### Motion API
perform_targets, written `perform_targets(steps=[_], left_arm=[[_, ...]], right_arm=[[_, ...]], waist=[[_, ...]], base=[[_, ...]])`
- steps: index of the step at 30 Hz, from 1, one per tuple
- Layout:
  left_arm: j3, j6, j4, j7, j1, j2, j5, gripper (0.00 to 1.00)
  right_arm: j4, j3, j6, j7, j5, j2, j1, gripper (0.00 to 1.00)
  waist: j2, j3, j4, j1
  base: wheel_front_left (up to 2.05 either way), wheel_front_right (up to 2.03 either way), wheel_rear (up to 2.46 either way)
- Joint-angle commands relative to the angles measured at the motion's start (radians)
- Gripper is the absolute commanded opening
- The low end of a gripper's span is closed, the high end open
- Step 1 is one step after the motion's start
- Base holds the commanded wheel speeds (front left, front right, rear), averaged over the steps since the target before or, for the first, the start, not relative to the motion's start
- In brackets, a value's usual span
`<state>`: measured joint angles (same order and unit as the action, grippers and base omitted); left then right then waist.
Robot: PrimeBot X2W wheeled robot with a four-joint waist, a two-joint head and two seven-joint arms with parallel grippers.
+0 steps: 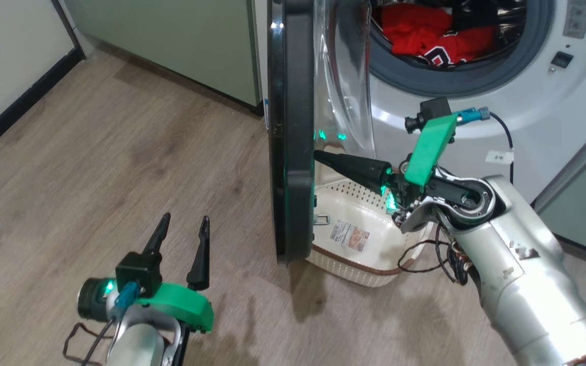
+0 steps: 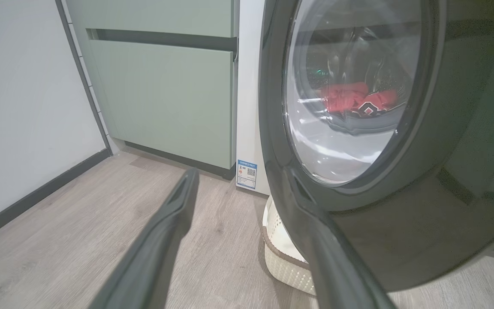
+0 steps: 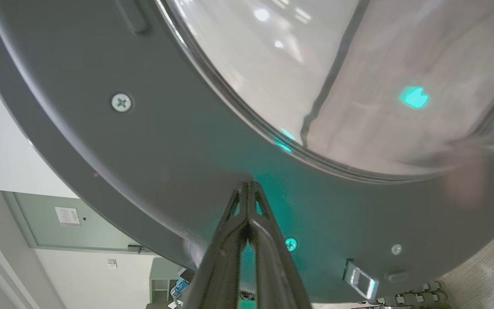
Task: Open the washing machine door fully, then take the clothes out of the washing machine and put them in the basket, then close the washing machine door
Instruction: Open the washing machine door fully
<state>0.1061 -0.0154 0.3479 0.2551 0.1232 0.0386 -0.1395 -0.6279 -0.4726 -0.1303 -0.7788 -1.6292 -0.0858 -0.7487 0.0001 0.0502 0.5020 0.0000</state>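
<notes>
Head view: the right gripper [image 1: 323, 156], fingers pinched together on nothing, sets its tips against the inner rim of the washing machine door [image 1: 290, 127], which I'd judge only part open. The basket [image 1: 374, 244] sits just below it, no clothes in it. The clothes [image 1: 420, 33] lie beyond it in the washing machine [image 1: 527, 127]. The left gripper [image 1: 183, 219], fingers spread, holds nothing.

Left wrist view: the door's outer face is just beside that gripper.

Right wrist view: closed tips touch the rim.

Unloading and closing remain.

Washing machine door [image 1: 293, 127] half-open, clothes [image 1: 415, 30] inside.
</notes>
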Motion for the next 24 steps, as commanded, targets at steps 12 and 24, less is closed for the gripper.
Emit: perform_targets(steps=[12,24], left_arm=[[-0.13,-0.043,-0.013,0.007,-0.018,0.018,0.05,1.0],[-0.24,-0.084,-0.01,0.007,-0.019,0.059,0.05,1.0]], right_arm=[[0.038,0.089,0.0,0.132,0.009,0.031,0.098,1.0],[0.126,0.098,0.0,0.481,0.175,-0.056,0.272,1.0]], waist=[[-0.0001,-0.074,-0.096,0.0],[-0.0001,-0.103,-0.248,0.0]], base=[[0.0,0.0,0.0],[0.0,0.0,0.0]])
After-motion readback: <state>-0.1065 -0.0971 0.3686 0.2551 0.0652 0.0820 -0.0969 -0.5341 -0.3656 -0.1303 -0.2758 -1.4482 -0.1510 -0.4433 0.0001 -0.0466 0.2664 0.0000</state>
